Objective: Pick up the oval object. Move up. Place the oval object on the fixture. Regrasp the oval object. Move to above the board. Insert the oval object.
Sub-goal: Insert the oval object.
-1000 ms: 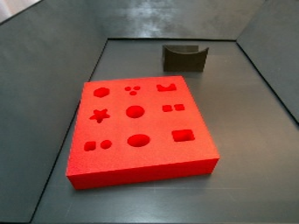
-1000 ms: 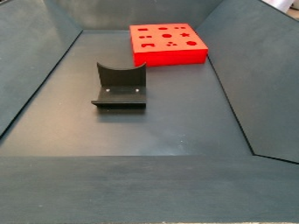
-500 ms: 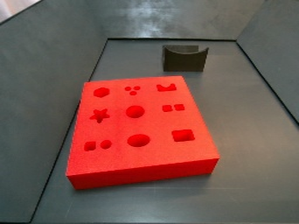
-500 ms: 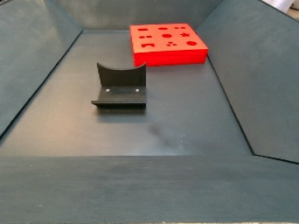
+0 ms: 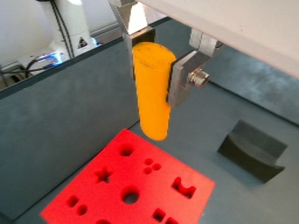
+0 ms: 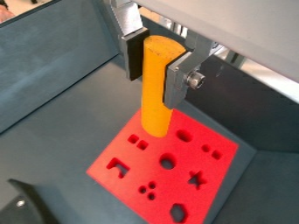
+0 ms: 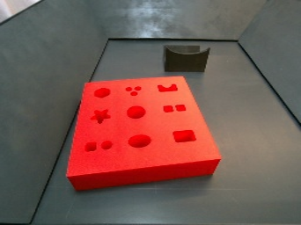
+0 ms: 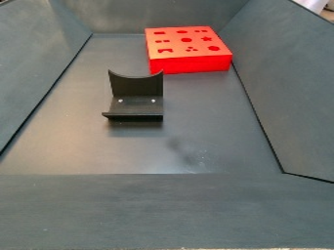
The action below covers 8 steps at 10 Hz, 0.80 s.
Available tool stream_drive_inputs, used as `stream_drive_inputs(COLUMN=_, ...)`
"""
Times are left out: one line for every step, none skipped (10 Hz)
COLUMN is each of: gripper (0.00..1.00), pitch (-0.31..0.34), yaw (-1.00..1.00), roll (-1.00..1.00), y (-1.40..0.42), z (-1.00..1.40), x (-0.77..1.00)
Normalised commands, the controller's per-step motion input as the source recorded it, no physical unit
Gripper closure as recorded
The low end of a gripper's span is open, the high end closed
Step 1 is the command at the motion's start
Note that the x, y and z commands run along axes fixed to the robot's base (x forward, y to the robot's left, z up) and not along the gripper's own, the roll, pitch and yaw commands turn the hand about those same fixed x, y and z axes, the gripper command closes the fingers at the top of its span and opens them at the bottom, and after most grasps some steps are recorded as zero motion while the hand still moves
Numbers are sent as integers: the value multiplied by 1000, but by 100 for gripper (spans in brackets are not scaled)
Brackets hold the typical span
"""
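A dark grey floor with sloped walls carries two things. Below the gripper lies the board; the fixture stands well apart from it.

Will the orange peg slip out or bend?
Probably not bend: the peg hangs straight from the gripper, so it looks stiff. Its smooth surface might slip a bit. Laid down on the board, it could roll.
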Motion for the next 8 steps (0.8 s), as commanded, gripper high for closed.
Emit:
stream_drive_inputs(gripper=100, pitch=0, yaw=0, roll=-7, y=0, z=-26, x=0)
stream_drive_inputs(gripper=100, pitch=-107, yaw=0, roll=0, y=0, z=-57, x=0)
stream_drive_inputs(gripper=100, pitch=0, yaw=0, roll=0, y=0, z=-26, x=120)
stream_drive_inputs(gripper=100, pitch=-441, yaw=-174, roll=37, y=-420, z=-417, x=-400)
stream_drive_inputs(gripper=100, pitch=-349, yaw=-89, roll=10, y=-517, z=-546, x=-537)
stream_drive_inputs(gripper=100, pitch=-197, yaw=0, roll=93, y=-514, z=-854, x=-289)
stream_drive_inputs(gripper=100, pitch=-217, yaw=46, roll=47, y=-509, z=-797, x=-217)
stream_drive_inputs(gripper=100, pitch=-213, yaw=57, roll=30, y=-543, z=-800, x=-51)
